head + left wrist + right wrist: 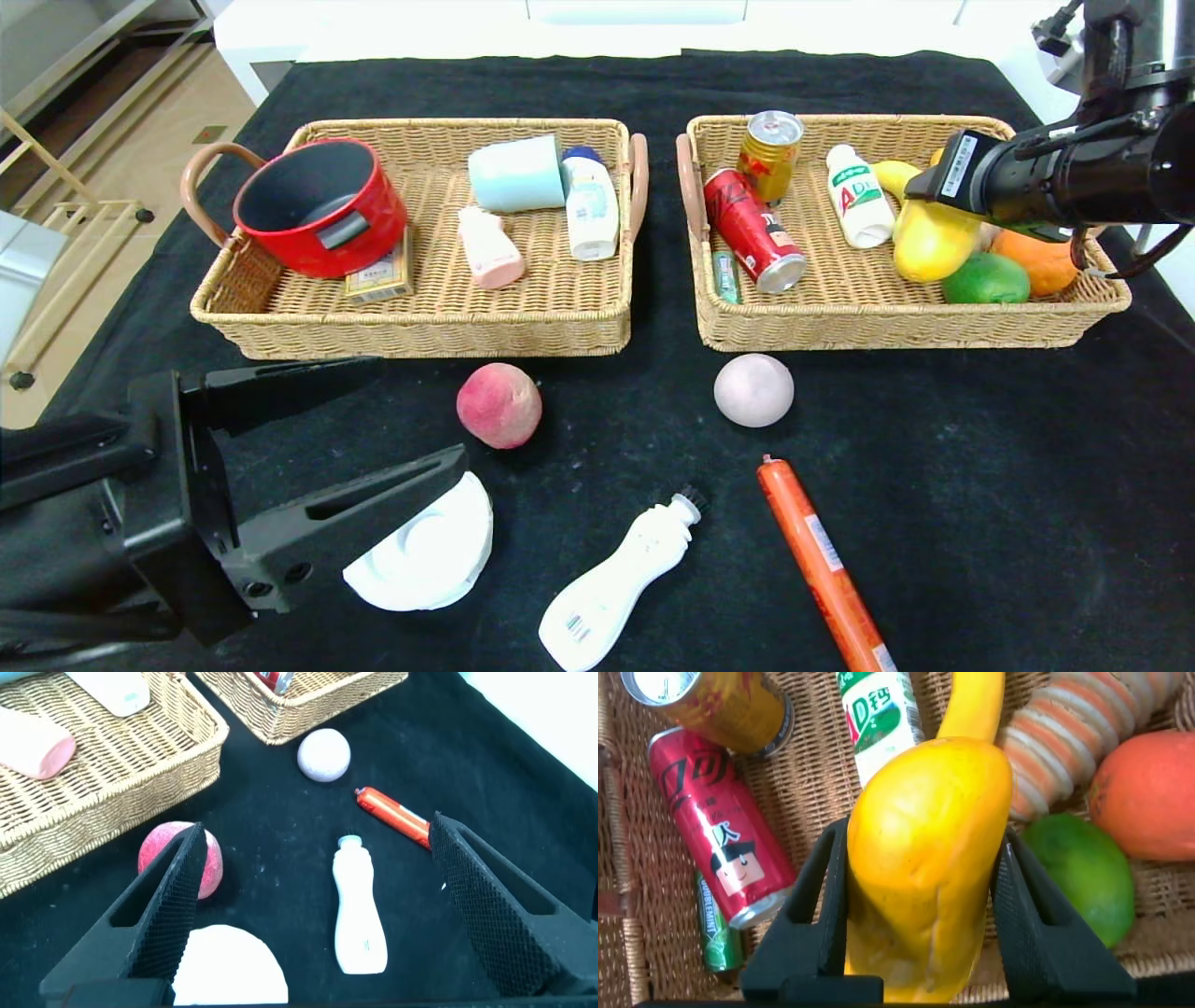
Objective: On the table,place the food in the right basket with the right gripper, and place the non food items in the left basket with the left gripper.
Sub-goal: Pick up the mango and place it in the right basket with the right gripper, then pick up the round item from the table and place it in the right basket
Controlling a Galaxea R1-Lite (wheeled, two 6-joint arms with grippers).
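My right gripper [934,201] is over the right basket [887,329] and shut on a yellow fruit [934,245], which is held above the food there; in the right wrist view the fingers [1022,905] press both sides of the fruit [924,859]. My left gripper [415,411] is open and empty, above the table's front left. Between its jaws in the left wrist view lie a white bottle [360,915] and a white bowl [229,971]. On the cloth lie a peach [499,405], a pale ball [753,389], an orange sausage [822,565], the white bottle [616,583] and the white bowl [425,551].
The left basket [411,329] holds a red pot [322,205], a small box, a pink bottle, a teal cup and a white bottle. The right basket holds two cans [756,229], a milk bottle [859,196], a banana, an orange [1036,261] and a green fruit [985,278].
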